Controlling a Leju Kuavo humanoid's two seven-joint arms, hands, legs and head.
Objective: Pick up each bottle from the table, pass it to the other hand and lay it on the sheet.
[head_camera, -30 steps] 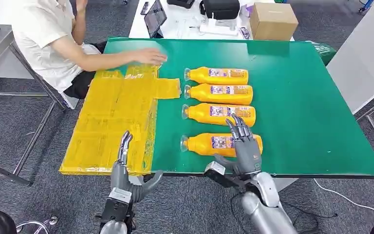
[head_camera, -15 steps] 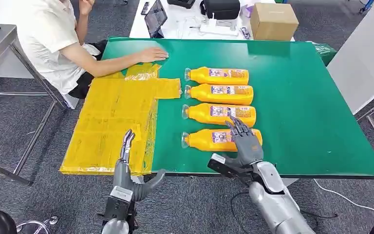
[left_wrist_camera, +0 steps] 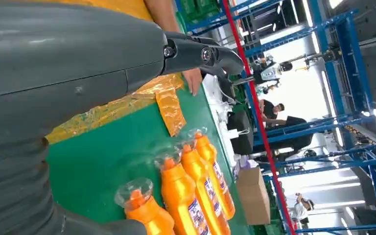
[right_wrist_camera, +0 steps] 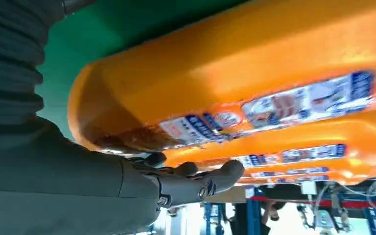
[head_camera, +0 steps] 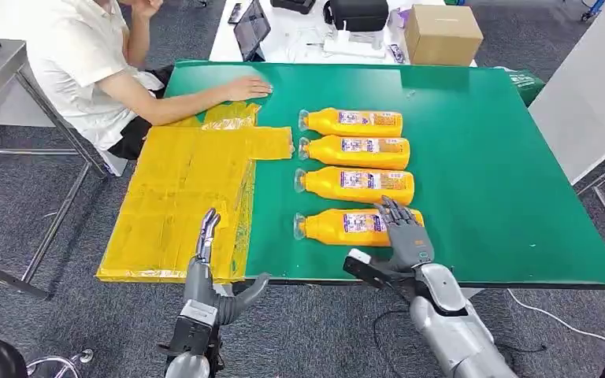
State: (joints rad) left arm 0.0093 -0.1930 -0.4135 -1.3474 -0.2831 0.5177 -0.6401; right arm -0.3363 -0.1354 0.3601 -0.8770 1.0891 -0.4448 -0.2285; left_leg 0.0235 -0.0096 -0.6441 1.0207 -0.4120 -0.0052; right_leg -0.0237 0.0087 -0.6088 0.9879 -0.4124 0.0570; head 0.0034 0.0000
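Right hand [head_camera: 406,236] spread over nearest bottle [head_camera: 339,227]

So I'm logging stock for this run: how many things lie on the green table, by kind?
Orange plastic bottles lying on their sides: 4
Crinkled yellow plastic sheet: 1
Total: 5

Even overhead light is keeping the head view bright, with a soft sheen glaring off the far-left green table [head_camera: 473,157]. Wrist views are blowing out white behind; the nearest bottle [right_wrist_camera: 235,83] is smearing soft up close.
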